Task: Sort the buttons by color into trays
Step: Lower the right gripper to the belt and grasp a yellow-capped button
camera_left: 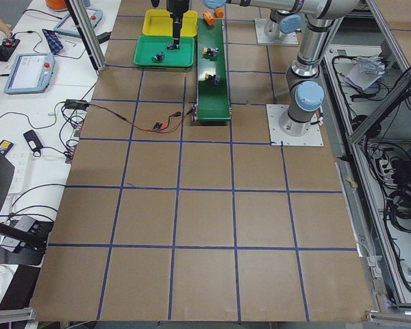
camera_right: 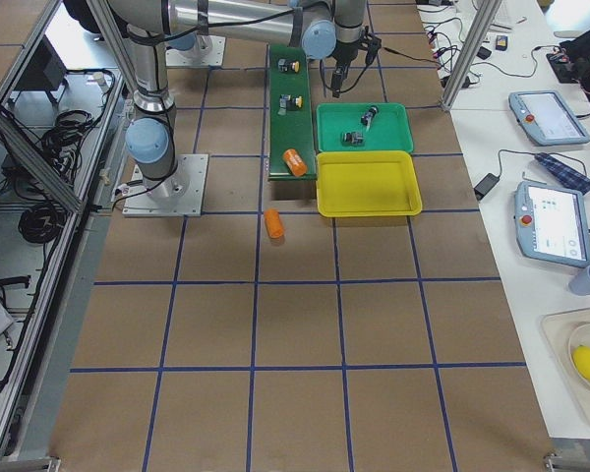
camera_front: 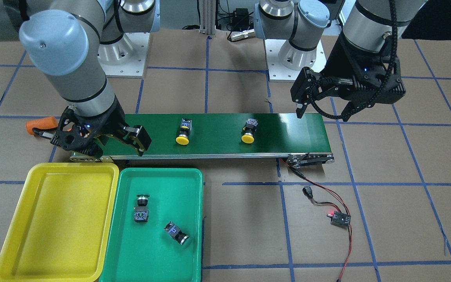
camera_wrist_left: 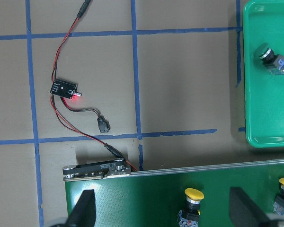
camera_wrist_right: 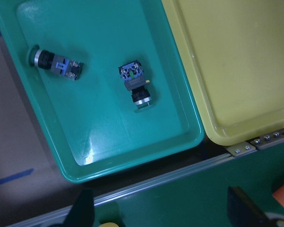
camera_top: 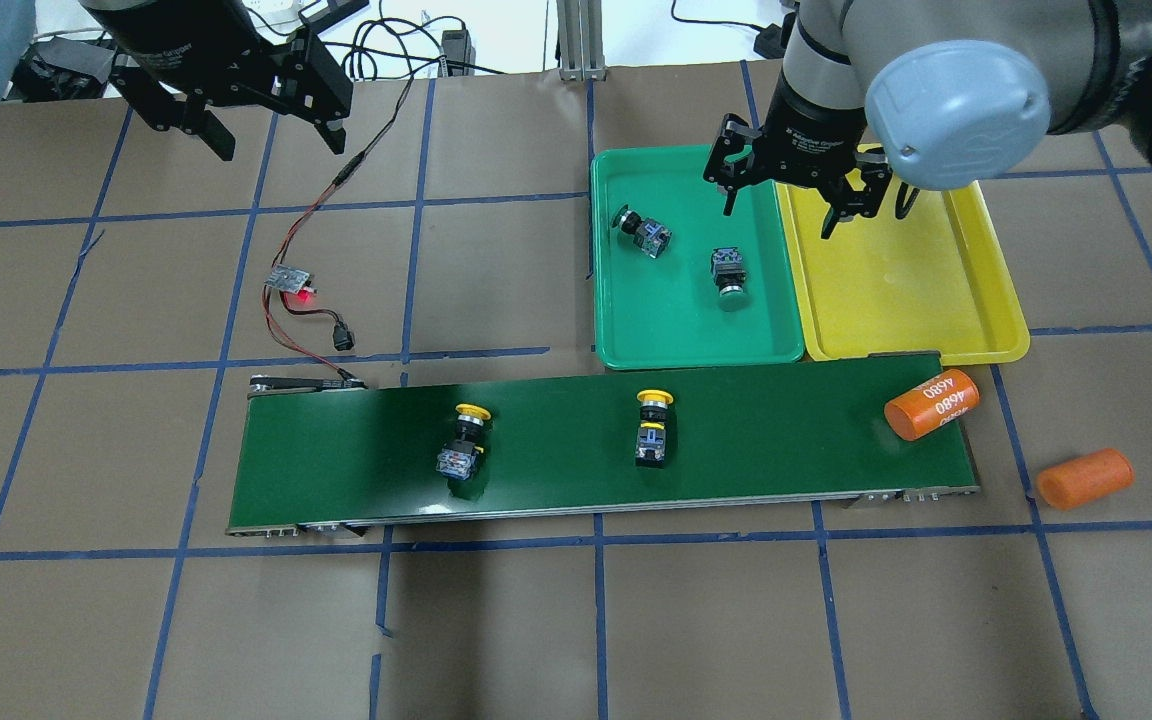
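Two yellow-capped buttons lie on the dark-green conveyor belt; they also show in the front view. Two green-capped buttons lie on their sides in the green tray. The yellow tray beside it holds nothing. My right gripper is open and empty, above the seam between the two trays. My left gripper is open and empty, high over the far left of the table, and its wrist view shows two yellow buttons below.
One orange cylinder marked "4680" lies on the belt's right end, and another lies on the table to the right of the belt. A small controller board with red and black wires lies beyond the belt's left end.
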Motion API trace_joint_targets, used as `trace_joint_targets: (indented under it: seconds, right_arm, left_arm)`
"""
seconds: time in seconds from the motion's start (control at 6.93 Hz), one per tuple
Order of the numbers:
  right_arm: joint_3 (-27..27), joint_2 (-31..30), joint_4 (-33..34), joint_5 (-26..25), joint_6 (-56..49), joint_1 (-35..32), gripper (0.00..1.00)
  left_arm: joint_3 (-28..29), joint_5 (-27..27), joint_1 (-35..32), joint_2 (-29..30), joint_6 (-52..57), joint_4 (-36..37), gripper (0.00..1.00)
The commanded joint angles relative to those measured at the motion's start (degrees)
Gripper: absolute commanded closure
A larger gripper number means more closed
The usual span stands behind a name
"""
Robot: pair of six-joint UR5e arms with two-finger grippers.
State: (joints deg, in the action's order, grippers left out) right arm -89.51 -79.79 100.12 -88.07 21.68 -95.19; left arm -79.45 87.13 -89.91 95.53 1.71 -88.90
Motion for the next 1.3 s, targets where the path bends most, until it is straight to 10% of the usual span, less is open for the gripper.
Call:
trace_joint_targets:
  seconds: [0.0,1.15]
  right_arm:
    - [-7.12,-3.88,-0.63,0.35,-1.82,-2.27,0.00]
    - [-18.59,2.44,8.87,0.70,-7.60,-6.32,0.00]
  left_arm:
    - [0.00,-0.12,0.00,0.00,-0.04,0.04,0.00]
    - [-0.35,-0.12,-0.09,0.01,-0.13,0.13,0.00]
